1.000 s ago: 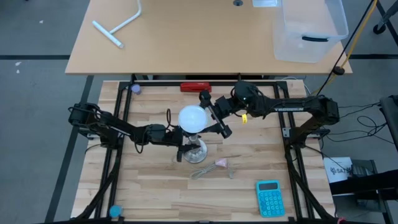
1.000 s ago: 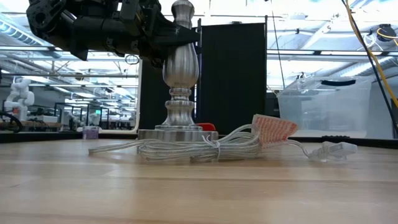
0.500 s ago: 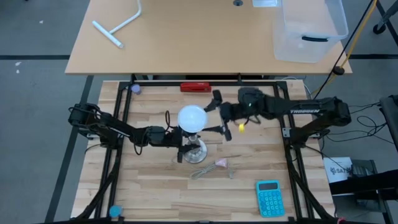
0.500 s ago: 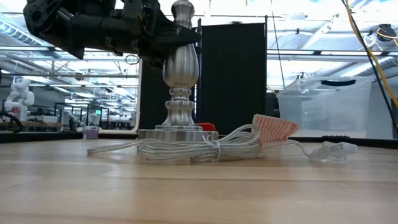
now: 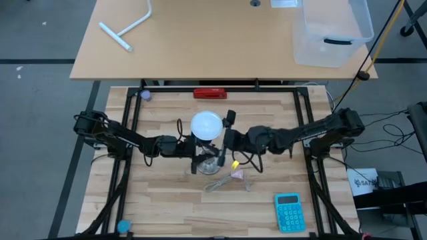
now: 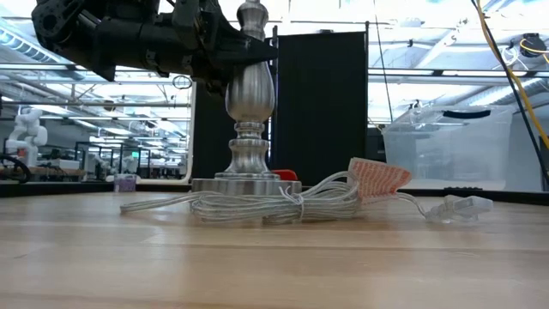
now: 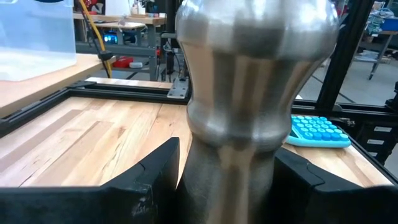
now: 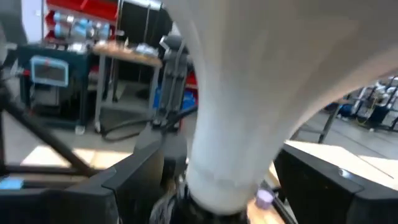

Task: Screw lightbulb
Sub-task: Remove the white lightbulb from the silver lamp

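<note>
only "thossen"-like lettering is unreadable; left hand [image 7: 227, 186] grips stand [image 7: 249, 93].

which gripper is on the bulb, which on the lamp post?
Right gripper straddles the white domed lightbulb's neck; left gripper clamps the silver metal lamp post below it.

The lightbulb [image 5: 206, 125] sits atop the lamp stand [image 6: 247, 103] mid-table; left gripper [image 5: 194, 148] on its left, right gripper [image 5: 225, 141] on its right. The coiled cord [image 6: 257, 204] lies before the stand; the calculator [image 5: 289, 213] front-right.

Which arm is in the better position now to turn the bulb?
Probably the right: its gripper straddles the lightbulb neck, fingers either side, while the left gripper braces the lamp stand.
</note>
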You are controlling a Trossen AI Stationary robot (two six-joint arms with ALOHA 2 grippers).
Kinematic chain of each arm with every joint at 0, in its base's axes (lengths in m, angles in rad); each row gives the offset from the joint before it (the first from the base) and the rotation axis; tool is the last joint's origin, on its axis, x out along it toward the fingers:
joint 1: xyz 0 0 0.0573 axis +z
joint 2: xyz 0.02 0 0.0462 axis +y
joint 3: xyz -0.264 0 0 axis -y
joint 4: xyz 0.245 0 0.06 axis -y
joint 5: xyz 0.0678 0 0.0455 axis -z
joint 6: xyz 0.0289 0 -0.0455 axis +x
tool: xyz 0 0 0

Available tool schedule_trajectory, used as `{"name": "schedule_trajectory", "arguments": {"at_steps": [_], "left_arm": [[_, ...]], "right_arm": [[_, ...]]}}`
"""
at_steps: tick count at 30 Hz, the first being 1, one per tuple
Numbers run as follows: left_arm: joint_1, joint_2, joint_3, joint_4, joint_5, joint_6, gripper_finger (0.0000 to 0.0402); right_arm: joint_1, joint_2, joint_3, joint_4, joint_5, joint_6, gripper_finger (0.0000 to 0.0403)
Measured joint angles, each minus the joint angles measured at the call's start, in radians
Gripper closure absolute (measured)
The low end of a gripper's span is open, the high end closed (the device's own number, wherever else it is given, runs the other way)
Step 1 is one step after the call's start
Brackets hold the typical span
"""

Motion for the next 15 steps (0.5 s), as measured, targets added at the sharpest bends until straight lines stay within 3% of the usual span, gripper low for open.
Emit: {"name": "schedule_trajectory", "arguments": {"at_steps": [10, 15], "left_arm": [[0.001, 0.000, 0.000, 0.000, -0.003, -0.005, 0.0211], [0.001, 0.000, 0.000, 0.000, -0.004, -0.006, 0.0211]], "right_arm": [[0.016, 0.100, 0.000, 0.320, 0.088, -0.003, 0.0112], [0.016, 0.100, 0.000, 0.338, 0.091, -0.002, 0.0154]]}}
